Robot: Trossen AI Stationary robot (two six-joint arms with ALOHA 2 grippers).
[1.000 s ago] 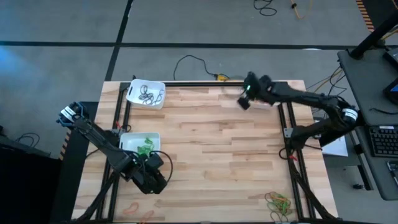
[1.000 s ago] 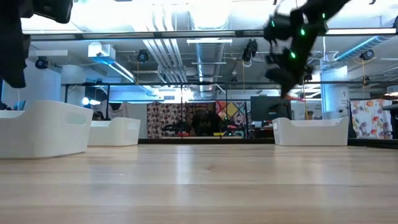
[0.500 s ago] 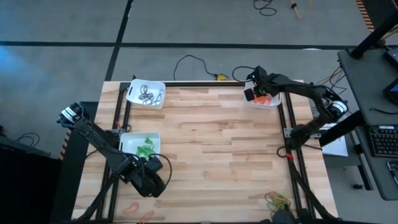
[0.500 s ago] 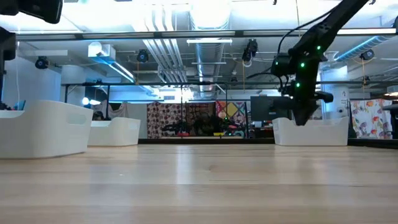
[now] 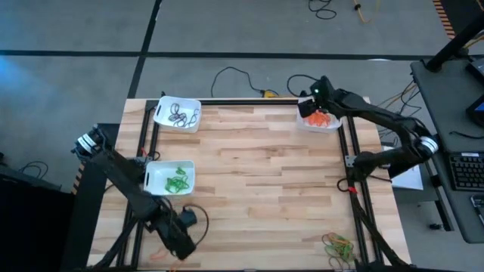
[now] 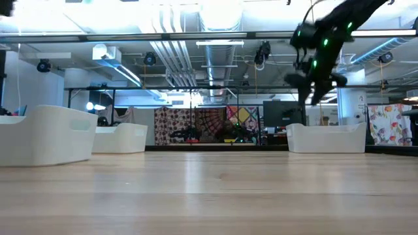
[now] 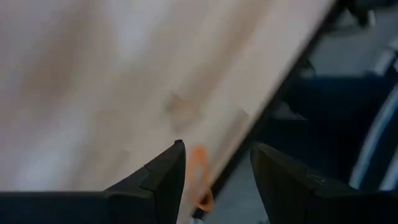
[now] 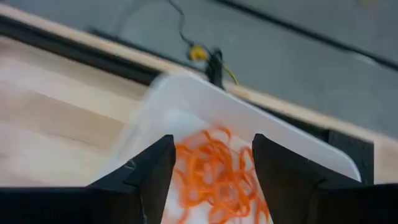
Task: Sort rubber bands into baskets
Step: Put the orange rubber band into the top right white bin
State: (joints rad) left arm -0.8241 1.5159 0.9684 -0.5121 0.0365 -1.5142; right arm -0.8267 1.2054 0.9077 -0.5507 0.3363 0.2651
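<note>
Three white baskets stand on the wooden table: one at the far left with dark rubber bands (image 5: 178, 115), one at the left with green bands (image 5: 177, 179), one at the far right (image 5: 330, 125) with orange bands (image 8: 214, 171). My right gripper (image 8: 212, 149) hovers open over the orange basket, clear of its rim (image 6: 326, 127). My left gripper (image 5: 178, 242) is open above the near left corner, fingers pointing down at a loose orange band (image 7: 199, 180) by the table edge. Neither gripper carries anything.
More loose orange bands (image 5: 161, 253) lie at the near left edge, and a mixed pile of bands (image 5: 339, 243) at the near right corner. Black frame rails (image 5: 352, 162) run along both sides of the table. The wooden middle (image 5: 265, 181) is bare.
My right gripper has gone toward the far right, from beside the orange basket to over it, dipping to the basket and rising again. My left gripper has moved from beside the green basket toward the table's near edge, tipping further down.
</note>
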